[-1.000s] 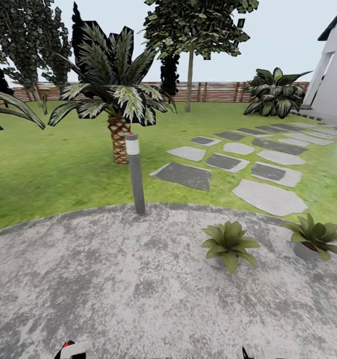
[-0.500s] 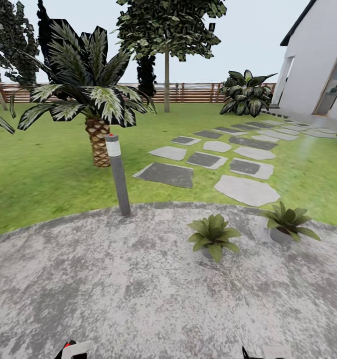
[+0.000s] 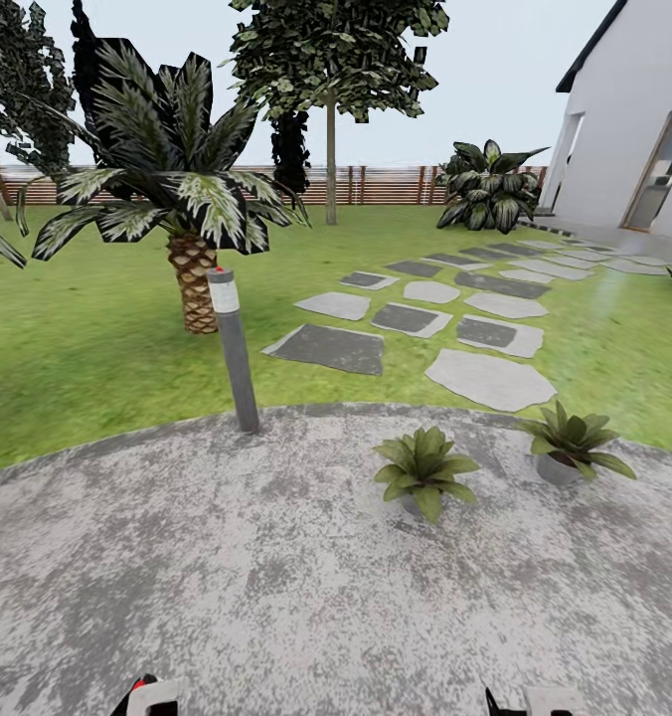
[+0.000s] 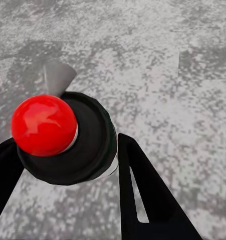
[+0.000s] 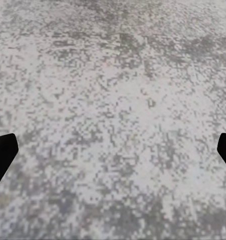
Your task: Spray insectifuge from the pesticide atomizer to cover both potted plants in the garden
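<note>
Grey mottled patio (image 3: 227, 567), green lawn (image 3: 87, 348), stepping stones (image 3: 416, 323), wooden fence (image 3: 386, 185)

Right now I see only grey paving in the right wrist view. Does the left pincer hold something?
Observer: Yes. The left pincer is closed on a dark round bottle with a red top.
Operator: Where are the potted plants?
Observer: Ahead and to the right. The two potted plants stand near the patio's far edge.
Operator: Is something tall near them?
Observer: A grey post stands left of them, at the lawn edge.
</note>
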Motion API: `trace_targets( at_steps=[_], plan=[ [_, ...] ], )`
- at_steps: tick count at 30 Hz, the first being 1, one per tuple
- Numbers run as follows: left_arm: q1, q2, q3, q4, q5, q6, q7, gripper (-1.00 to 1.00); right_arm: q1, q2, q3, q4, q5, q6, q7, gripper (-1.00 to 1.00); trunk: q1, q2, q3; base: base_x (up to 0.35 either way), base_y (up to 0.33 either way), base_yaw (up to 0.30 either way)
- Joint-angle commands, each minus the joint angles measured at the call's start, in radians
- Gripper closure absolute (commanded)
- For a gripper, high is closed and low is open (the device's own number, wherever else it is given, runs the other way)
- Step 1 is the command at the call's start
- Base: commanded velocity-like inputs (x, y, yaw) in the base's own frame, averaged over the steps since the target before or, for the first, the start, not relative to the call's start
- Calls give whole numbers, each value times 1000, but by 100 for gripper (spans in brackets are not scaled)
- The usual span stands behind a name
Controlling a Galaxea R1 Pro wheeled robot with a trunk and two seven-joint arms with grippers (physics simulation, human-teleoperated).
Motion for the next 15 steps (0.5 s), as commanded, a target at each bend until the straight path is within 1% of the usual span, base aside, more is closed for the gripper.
trace_targets(
  at_steps=[1,2,3,5,8,9,11,12,14,15],
  plan=[
    [-1,1,-3,1,-1,-3,1,100,-1,1,-4,0,9,-3,0,-100,0,0,-1,0,0,0],
    [-2,8,-14,1,-13,-2,0,100,-1,2,-5,-1,9,-3,0,-100,0,0,-1,0,0,0],
    [-2,9,-18,1,-17,-2,-2,100,-1,2,-5,-1,9,-3,0,-100,0,0,-1,0,0,0],
    [-5,14,-32,6,-38,0,-17,100,-1,4,-4,-1,9,-4,-1,-100,0,0,-1,0,0,0],
    [-8,20,-47,9,-86,1,-74,100,-1,5,-3,1,12,-3,0,-100,0,0,-1,0,0,0],
    [-8,25,-53,10,-117,2,-112,100,-1,5,-1,1,13,-3,2,-100,0,0,-1,0,0,0],
    [-11,40,-60,6,-194,11,-211,100,-1,3,3,0,16,-2,5,-100,0,0,-1,0,0,0],
    [-13,44,-61,4,-215,15,-239,100,-1,2,6,-1,17,-2,6,-100,0,0,-1,0,0,0],
    [-41,56,-62,-3,-298,44,-362,100,-1,0,27,-21,33,-1,12,-100,0,0,-1,0,0,0],
    [-53,57,-63,-5,-316,54,-393,100,-1,-1,34,-30,41,-1,15,-100,0,0,-1,0,0,0]
  ],
)
